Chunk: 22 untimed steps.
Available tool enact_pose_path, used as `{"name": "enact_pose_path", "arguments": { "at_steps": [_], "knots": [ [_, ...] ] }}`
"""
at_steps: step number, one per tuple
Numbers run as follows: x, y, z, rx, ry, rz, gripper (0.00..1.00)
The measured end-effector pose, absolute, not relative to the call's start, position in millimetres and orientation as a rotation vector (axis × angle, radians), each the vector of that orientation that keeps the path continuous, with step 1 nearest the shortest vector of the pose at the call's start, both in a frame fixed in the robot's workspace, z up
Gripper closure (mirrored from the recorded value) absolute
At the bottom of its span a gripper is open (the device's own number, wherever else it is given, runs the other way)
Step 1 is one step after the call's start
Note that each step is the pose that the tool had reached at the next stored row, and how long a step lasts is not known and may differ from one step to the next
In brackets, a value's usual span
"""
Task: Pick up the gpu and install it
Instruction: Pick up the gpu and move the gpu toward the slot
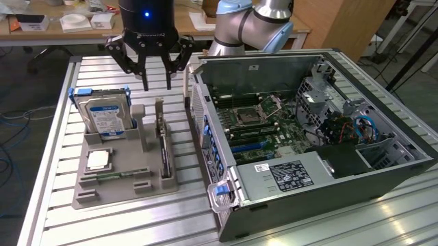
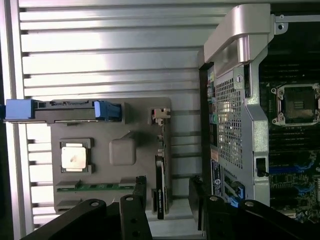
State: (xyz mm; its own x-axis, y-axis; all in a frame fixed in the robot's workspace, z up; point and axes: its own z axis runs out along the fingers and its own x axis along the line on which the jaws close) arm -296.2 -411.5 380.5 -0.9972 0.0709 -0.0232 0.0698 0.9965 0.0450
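ideally, the spread fingers (image 1: 145,74) poised over the upright gpu (image 1: 163,151) should centre on its thin edge before pinching.

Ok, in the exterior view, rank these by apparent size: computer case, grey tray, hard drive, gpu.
1. computer case
2. grey tray
3. hard drive
4. gpu, standing edge-on in the tray, so only a thin sliver shows
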Motion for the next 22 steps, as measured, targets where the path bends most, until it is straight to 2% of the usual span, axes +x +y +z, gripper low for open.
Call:
{"name": "enact_pose_path", "arguments": {
  "at_steps": [22],
  "knots": [
    [-296, -426, 367, 0.11, 3.114, 0.069, 0.53]
  ]
}}
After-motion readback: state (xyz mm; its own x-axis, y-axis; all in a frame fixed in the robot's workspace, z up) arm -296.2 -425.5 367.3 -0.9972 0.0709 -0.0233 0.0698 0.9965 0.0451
